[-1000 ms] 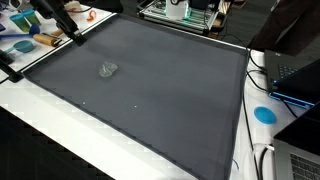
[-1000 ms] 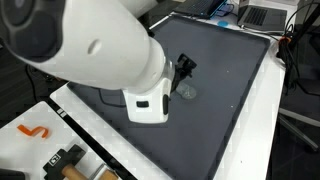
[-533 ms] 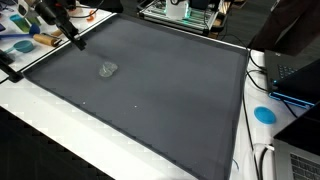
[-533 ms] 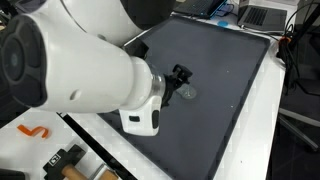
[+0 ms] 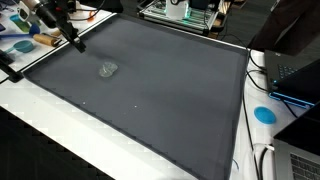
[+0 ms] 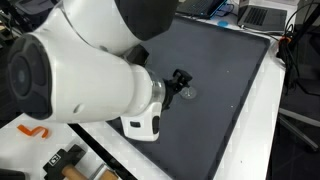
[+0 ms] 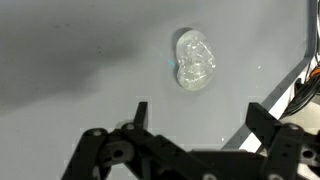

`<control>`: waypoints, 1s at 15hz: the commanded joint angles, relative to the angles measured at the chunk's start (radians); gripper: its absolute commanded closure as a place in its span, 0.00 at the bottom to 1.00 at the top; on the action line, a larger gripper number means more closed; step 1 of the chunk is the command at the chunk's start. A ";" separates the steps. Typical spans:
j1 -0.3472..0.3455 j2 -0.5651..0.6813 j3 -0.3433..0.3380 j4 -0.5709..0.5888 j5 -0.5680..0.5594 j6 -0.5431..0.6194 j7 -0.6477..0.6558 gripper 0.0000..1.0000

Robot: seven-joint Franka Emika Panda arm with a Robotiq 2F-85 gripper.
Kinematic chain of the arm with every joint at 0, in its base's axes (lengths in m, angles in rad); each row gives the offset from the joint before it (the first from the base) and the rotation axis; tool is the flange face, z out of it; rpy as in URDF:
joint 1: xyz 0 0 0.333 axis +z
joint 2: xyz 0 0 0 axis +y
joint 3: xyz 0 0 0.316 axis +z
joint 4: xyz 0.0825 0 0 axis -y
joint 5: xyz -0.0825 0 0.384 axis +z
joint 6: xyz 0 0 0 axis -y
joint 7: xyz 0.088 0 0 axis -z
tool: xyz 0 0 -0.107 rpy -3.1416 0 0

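Across the white tabletop (image 5: 70, 128) lay a dark grey mat (image 5: 170, 95), covering nearly all of it. Over the mat reached the robot's bulky white arm (image 6: 80, 75) (it filled much of an exterior view). Its tool (image 7: 197, 115) hung with both fingers spread wide, gripping nothing. A small clear crumpled lump (image 7: 195, 60) rested on the mat just ahead of the fingertips, apart from them, nearer one tabletop edge than the middle.

Wrist view: one clear crumpled plastic piece (image 7: 194, 59) lying on a dark grey mat (image 7: 80, 60). Gripper (image 7: 198, 115) below it, jaws spread wide, empty, not touching it.
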 commanded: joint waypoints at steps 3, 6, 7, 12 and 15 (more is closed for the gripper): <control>0.004 0.019 -0.004 0.036 -0.001 -0.005 0.015 0.00; 0.020 0.009 -0.007 0.045 -0.016 0.001 0.033 0.00; 0.028 0.006 -0.009 0.048 -0.026 0.001 0.043 0.00; 0.098 -0.021 -0.025 0.070 -0.132 0.009 0.150 0.00; 0.149 -0.038 -0.032 0.083 -0.247 0.013 0.244 0.00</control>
